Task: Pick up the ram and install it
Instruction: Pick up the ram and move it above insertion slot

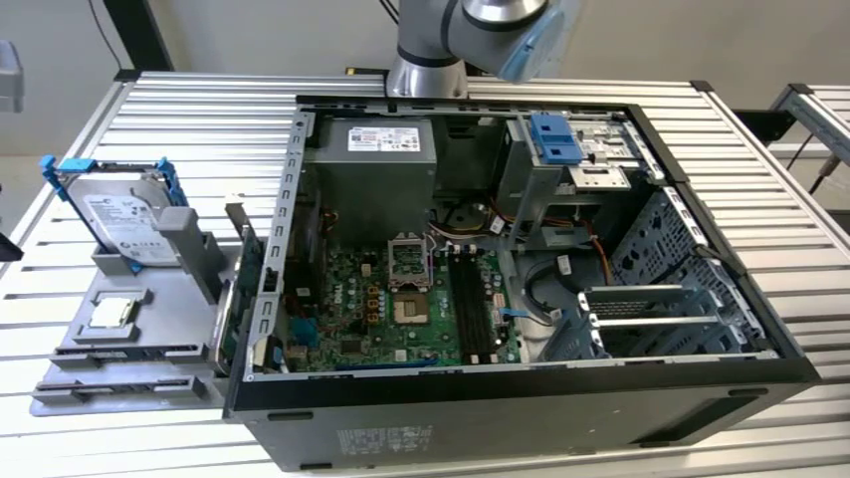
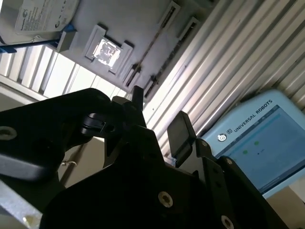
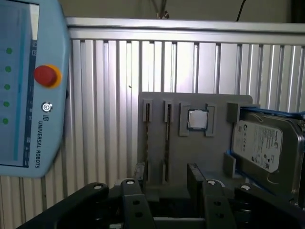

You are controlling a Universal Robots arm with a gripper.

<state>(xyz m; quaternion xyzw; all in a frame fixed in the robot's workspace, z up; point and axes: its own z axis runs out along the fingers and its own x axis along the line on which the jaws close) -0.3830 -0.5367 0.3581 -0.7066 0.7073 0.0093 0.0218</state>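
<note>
On the grey tray (image 3: 205, 152), the ram (image 3: 167, 138) sat on its edge in a slot, just beside the chip (image 3: 197, 119). The drive (image 3: 262, 143) stood at the tray's other end. The gripper (image 3: 163, 186) held nothing, its fingers spread apart.

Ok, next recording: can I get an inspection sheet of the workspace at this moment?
Surface: slatted metal table carrying an open computer case and a grey holder.
Job's things: ram, thin sticks on edge in the holder's two slots, untouched.
Clutter: hard drive and chip in the same holder.
End effector: open, empty, facing the holder.
Cables: wires inside the case.
Surroundings: control tablet with a red button, off to one side of the holder.
</note>
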